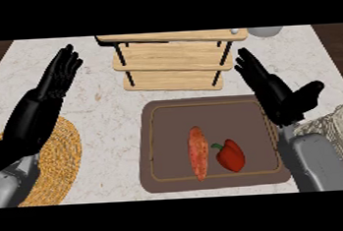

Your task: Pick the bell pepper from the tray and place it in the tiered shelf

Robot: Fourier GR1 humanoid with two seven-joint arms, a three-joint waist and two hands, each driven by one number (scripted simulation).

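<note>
Since the red bell pepper lies untouched in the brown tray, low and right of the frame's centre, the task looks barely begun: the pick, the carry and the placing in the tiered shelf are all left to do. Just left of the pepper, also in the tray, lies a long orange sweet potato. The right hand hangs over the tray's upper right corner, its fingers straight and spread, thumb out to the side, holding nothing; the pepper sits below and left of it in the frame, apart from it. The wooden shelf stands at the top centre, beyond the tray on the marbled bench. The left hand rests at the upper left, open and holding nothing, above a woven round mat at the lower left.
</note>
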